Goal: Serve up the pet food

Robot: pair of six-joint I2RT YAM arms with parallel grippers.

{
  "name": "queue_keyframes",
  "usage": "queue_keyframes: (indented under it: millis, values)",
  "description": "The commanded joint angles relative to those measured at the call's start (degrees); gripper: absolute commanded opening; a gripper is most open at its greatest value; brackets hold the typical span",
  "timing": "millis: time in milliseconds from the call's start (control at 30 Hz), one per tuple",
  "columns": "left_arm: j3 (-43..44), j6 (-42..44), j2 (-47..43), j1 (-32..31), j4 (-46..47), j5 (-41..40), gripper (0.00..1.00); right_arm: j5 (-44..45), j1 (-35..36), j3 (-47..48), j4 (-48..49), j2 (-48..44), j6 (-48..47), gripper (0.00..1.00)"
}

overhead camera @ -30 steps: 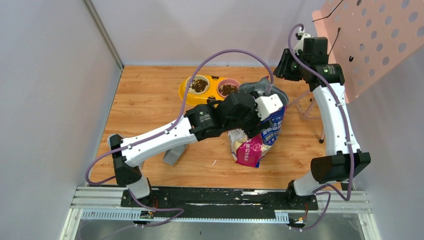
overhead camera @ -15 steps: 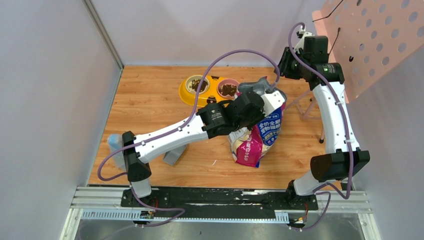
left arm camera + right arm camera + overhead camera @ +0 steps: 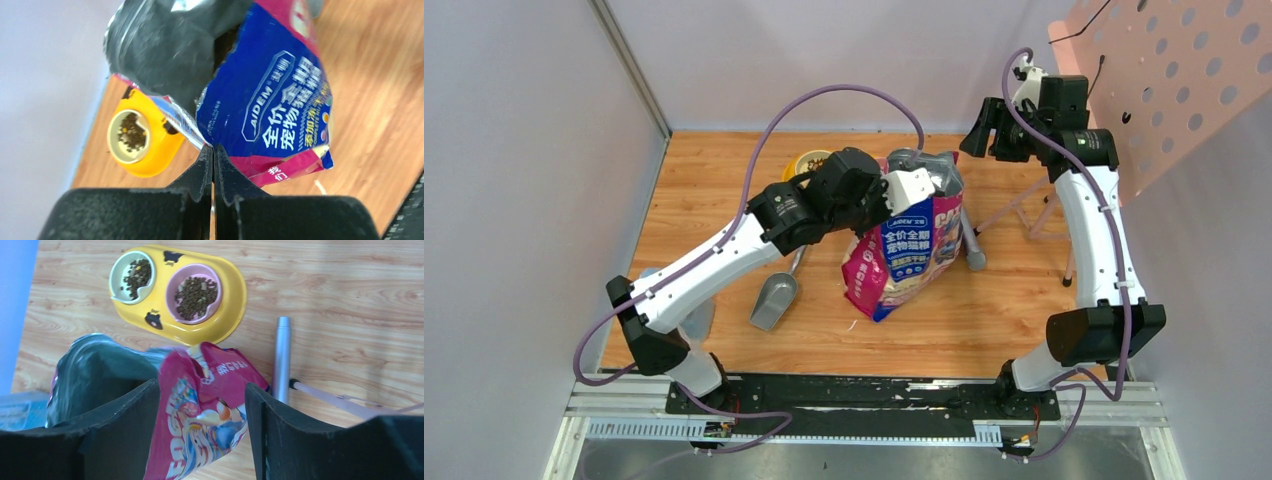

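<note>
The pet food (image 3: 196, 290) is dark brown kibble lying in the pink and white cups of a yellow double bowl (image 3: 230, 300); the left wrist view shows one cup of it (image 3: 131, 132). A glossy blue-pink bag (image 3: 904, 250) stands upright in the middle of the table. My left gripper (image 3: 927, 186) is shut on the bag's upper edge (image 3: 270, 100), its jaws pressed together (image 3: 213, 147). My right gripper (image 3: 984, 130) hangs open high above the bag, and the bag (image 3: 200, 410) shows below the gap between its fingers (image 3: 201, 385). The left arm hides most of the bowl in the top view.
A grey metal scoop (image 3: 774, 300) lies on the wood left of the bag. A grey tube (image 3: 972, 245) lies to the bag's right, next to a stand's thin legs (image 3: 1024, 205). A pink perforated board (image 3: 1164, 80) leans at the back right. Walls close in the left and back.
My left gripper shut on the bag's top edge and pulled it upright and to the left, uncovering the scoop. My right gripper opened wider and stays high at the back right.
</note>
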Motion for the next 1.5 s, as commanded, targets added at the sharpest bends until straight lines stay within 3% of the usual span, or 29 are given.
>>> queue_keyframes:
  millis: [0, 100, 233, 300, 433, 667, 900, 1067, 1267, 1467]
  values:
    - [2.8, 10.5, -6.3, 2.5, 7.4, -0.2, 0.0, -7.2, -0.3, -0.7, 2.6, -2.8, -1.9, 0.66]
    - [0.2, 11.5, -8.3, 4.1, 7.1, -0.1, 0.0, -9.0, -0.3, -0.7, 2.5, -2.4, -4.7, 0.67]
    - [-4.3, 12.8, -11.3, 8.3, 7.6, 2.0, 0.0, -26.1, -1.1, -4.7, 2.5, -5.0, -21.5, 0.65]
    - [-6.6, 13.6, -13.1, 11.6, 8.0, 5.7, 0.0, -33.6, -2.0, -9.5, 3.6, -8.2, -30.2, 0.65]
    - [-11.4, 17.2, -16.7, 17.1, 10.5, 16.1, 0.0, -40.1, -2.6, -14.8, 4.8, -11.1, -38.4, 0.64]
    - [-12.3, 20.0, -17.5, 18.7, 11.5, 22.3, 0.0, -42.1, -2.6, -16.1, 5.3, -11.1, -56.2, 0.56]
    - [-12.3, 25.6, -17.8, 19.6, 11.7, 20.8, 0.0, -40.3, -2.6, -13.6, 8.4, -5.7, -62.1, 0.58]
    - [-16.2, 28.8, -20.6, 20.1, 15.8, 17.9, 0.0, -42.4, -2.6, -14.5, 8.4, -2.5, -75.6, 0.64]
    - [-17.0, 27.3, -21.6, 20.2, 15.1, 17.7, 0.0, -44.1, -2.6, -8.0, 7.2, 4.6, -74.8, 0.64]
    - [-18.1, 26.7, -22.2, 20.1, 16.1, 17.8, 0.0, -43.4, -1.8, -8.8, 7.3, 4.9, -74.6, 0.65]
